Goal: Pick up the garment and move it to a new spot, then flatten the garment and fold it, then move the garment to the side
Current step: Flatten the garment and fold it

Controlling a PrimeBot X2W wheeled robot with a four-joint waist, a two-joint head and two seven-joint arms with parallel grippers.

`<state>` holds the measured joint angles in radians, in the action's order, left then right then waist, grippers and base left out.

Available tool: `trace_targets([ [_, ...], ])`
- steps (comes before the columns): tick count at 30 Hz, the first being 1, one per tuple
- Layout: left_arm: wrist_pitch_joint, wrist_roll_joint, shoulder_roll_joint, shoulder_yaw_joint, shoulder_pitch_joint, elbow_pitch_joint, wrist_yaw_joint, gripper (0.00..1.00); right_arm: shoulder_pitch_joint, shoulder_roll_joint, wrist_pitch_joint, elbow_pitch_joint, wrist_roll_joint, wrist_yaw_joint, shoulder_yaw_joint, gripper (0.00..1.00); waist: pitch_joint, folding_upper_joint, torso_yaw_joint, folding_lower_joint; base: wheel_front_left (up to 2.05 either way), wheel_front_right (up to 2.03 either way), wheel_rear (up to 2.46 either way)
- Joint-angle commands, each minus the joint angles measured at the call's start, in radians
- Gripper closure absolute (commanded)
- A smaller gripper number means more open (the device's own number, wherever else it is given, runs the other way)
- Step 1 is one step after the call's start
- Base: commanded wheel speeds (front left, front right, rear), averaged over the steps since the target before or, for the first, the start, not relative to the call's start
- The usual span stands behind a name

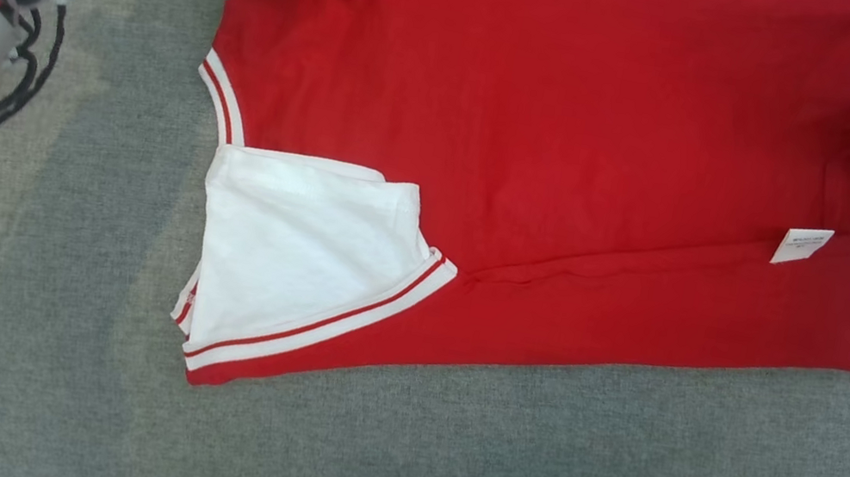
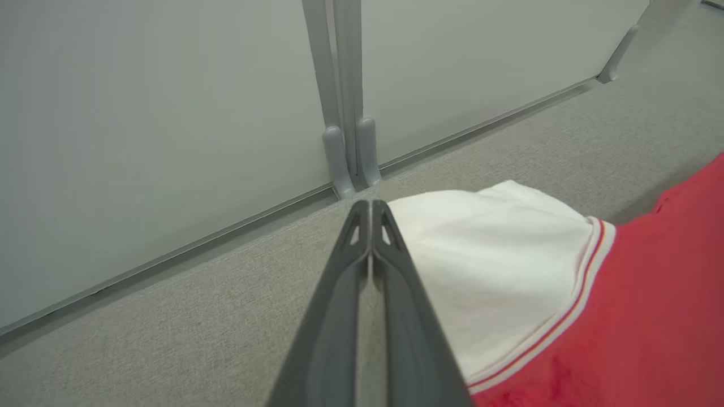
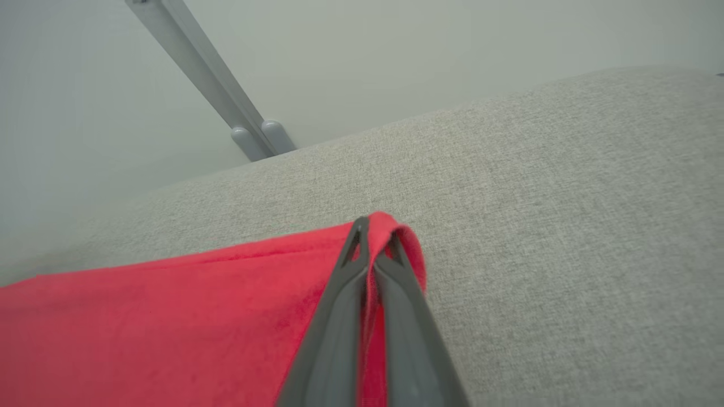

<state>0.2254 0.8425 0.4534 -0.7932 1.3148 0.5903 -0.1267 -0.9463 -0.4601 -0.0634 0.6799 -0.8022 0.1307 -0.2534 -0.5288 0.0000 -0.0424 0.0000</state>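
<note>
The garment (image 1: 568,124), a red knit shirt with white sleeves and red-striped white trim, lay partly folded on the grey woven fabric surface (image 1: 435,476), its small white label (image 1: 801,246) near the hem. The right jaws were clamped on a raised fold of its red edge. The left jaws were pressed together on the edge of a white sleeve (image 2: 486,271). Bare surface stretched along the shirt's near and left edges. A pale wall panel (image 2: 141,113) met the surface's far edge.
</note>
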Motion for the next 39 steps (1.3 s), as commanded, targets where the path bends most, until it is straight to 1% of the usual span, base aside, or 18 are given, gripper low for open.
trace_targets([
  [1, -0.013, 0.018, 0.012, 0.008, -0.036, -0.018, 0.000, 1.00, 0.033, -0.010, 0.006, -0.018, -0.015, 0.000, -0.005, 1.00, 0.022, 0.0000, 0.016, 0.0000, 0.00, 0.00, 0.00],
  [5, -0.040, 0.062, 0.045, 0.019, -0.143, -0.106, 0.003, 1.00, 0.110, -0.044, 0.013, -0.084, -0.051, 0.000, -0.007, 1.00, 0.047, 0.0000, 0.031, 0.0000, 0.00, 0.00, 0.00],
  [9, -0.064, 0.102, 0.091, 0.037, -0.266, -0.234, 0.036, 1.00, 0.196, -0.075, 0.029, -0.144, -0.077, 0.000, -0.004, 1.00, 0.065, 0.0000, 0.045, 0.0000, 0.00, 0.00, 0.00],
  [13, -0.078, 0.134, 0.139, 0.054, -0.385, -0.378, 0.089, 1.00, 0.274, -0.105, 0.040, -0.191, -0.096, 0.000, 0.013, 1.00, 0.078, 0.0000, 0.059, 0.0000, 0.00, 0.00, 0.00],
  [14, -0.083, 0.143, 0.154, 0.059, -0.421, -0.427, 0.108, 1.00, 0.298, -0.113, 0.042, -0.206, -0.100, 0.000, 0.020, 1.00, 0.081, 0.0000, 0.064, 0.0000, 0.00, 0.00, 0.00],
  [20, -0.106, 0.175, 0.217, 0.068, -0.592, -0.622, 0.197, 1.00, 0.398, -0.134, 0.049, -0.271, -0.105, 0.000, 0.047, 1.00, 0.095, 0.0000, 0.070, 0.0000, 0.00, 0.00, 0.00],
  [24, -0.135, 0.180, 0.252, 0.073, -0.693, -0.722, 0.252, 1.00, 0.464, -0.143, 0.051, -0.311, -0.102, 0.000, 0.071, 1.00, 0.100, 0.0000, 0.073, 0.0000, 0.00, 0.00, 0.00],
  [28, -0.162, 0.191, 0.272, 0.071, -0.787, -0.797, 0.300, 1.00, 0.532, -0.144, 0.042, -0.348, -0.092, 0.000, 0.104, 1.00, 0.102, 0.0000, 0.078, 0.0000, 0.00, 0.00, 0.00],
  [30, -0.167, 0.196, 0.281, 0.067, -0.823, -0.820, 0.316, 1.00, 0.564, -0.142, 0.039, -0.365, -0.089, 0.000, 0.122, 1.00, 0.099, 0.0000, 0.082, 0.0000, 0.00, 0.00, 0.00],
  [35, -0.179, 0.205, 0.291, 0.052, -0.892, -0.835, 0.330, 1.00, 0.632, -0.130, 0.028, -0.404, -0.071, 0.000, 0.166, 1.00, 0.091, 0.0000, 0.091, 0.0000, 0.00, 0.00, 0.00],
  [39, -0.183, 0.205, 0.268, 0.027, -0.919, -0.825, 0.328, 1.00, 0.670, -0.115, 0.005, -0.430, -0.053, 0.000, 0.195, 1.00, 0.090, 0.0000, 0.098, 0.0000, 0.00, 0.00, 0.00],
])
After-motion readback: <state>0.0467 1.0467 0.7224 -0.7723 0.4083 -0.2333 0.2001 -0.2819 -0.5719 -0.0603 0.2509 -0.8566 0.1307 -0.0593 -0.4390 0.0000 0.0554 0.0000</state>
